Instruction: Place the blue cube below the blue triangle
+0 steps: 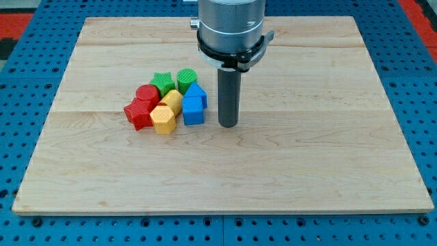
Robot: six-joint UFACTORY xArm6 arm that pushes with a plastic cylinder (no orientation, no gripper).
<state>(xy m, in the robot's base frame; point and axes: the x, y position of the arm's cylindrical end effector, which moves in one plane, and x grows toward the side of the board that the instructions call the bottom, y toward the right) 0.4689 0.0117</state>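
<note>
The blue cube [193,110] sits at the right end of a tight cluster of blocks left of the board's centre. The blue triangle [197,91] touches it just above, toward the view's top right. My tip [227,124] rests on the board right of the blue cube, a small gap away, touching no block. The rod rises from it to the grey arm head [231,31] at the view's top.
The cluster also holds a green star [162,82], a green cylinder [187,77], a red cylinder [146,93], a red block [138,114], a yellow hexagon [163,119] and a yellow block [172,100]. The wooden board [307,157] lies on a blue pegboard [20,82].
</note>
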